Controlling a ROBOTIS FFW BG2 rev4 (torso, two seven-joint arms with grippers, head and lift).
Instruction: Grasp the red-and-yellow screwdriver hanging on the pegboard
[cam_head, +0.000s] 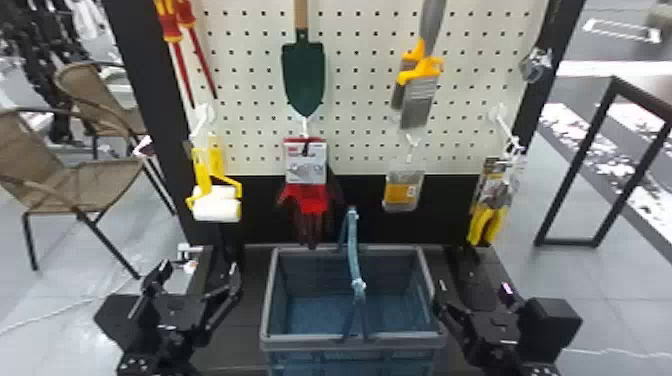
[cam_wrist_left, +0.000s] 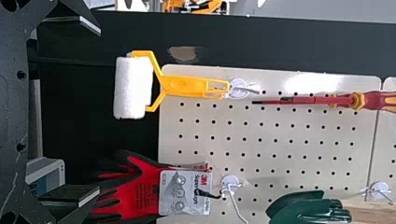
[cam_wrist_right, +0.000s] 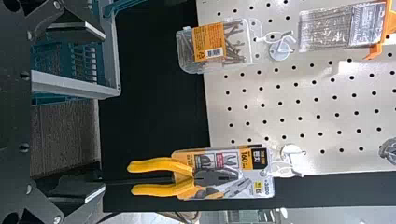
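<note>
My left gripper (cam_wrist_left: 93, 112) sits low in front of the pegboard's (cam_head: 350, 60) lower left corner, fingers spread wide and holding nothing. The red-and-yellow screwdriver (cam_head: 176, 40) hangs at the pegboard's upper left edge, tip down, well above that gripper. My right gripper (cam_wrist_right: 100, 114) sits below the pegboard's lower right corner, its fingers likewise apart.

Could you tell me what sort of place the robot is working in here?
Probably a mock hardware-shop display: a pegboard hung with packaged pliers and gloves, a basket below.
</note>
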